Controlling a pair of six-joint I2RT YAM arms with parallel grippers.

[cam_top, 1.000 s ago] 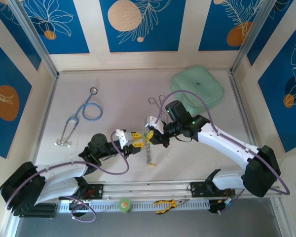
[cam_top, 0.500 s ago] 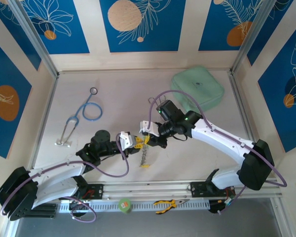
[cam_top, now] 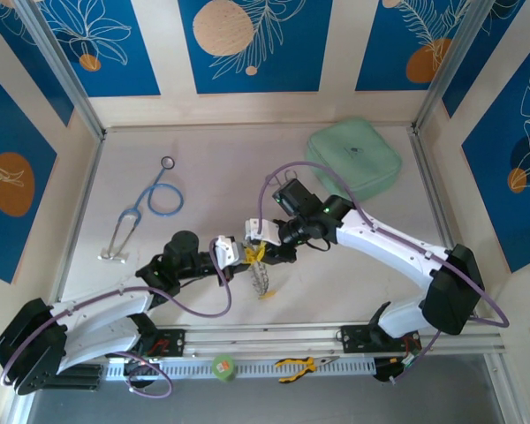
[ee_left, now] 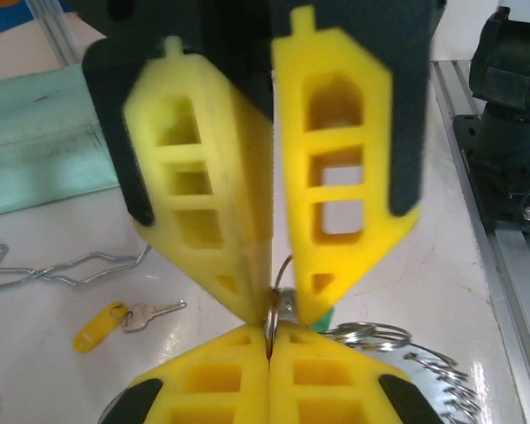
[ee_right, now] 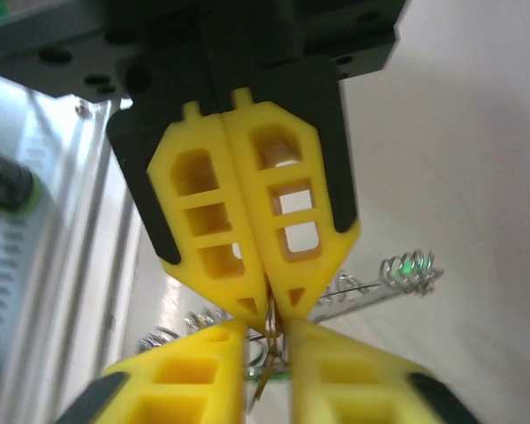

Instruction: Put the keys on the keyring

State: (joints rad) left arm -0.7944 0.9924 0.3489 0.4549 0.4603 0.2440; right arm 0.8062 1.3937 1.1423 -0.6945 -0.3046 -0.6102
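My left gripper pinches the keyring by its thin silvery wire, my right gripper's fingers parted around it, with the green key mostly hidden behind them.

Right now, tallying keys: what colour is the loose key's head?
Yellow; the loose key shows best in the left wrist view.

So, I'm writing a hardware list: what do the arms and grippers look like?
The left arm and right arm have white shells, black joints and a looping purple cable each. The left gripper and right gripper carry yellow tapered fingers with ladder-like cutouts.
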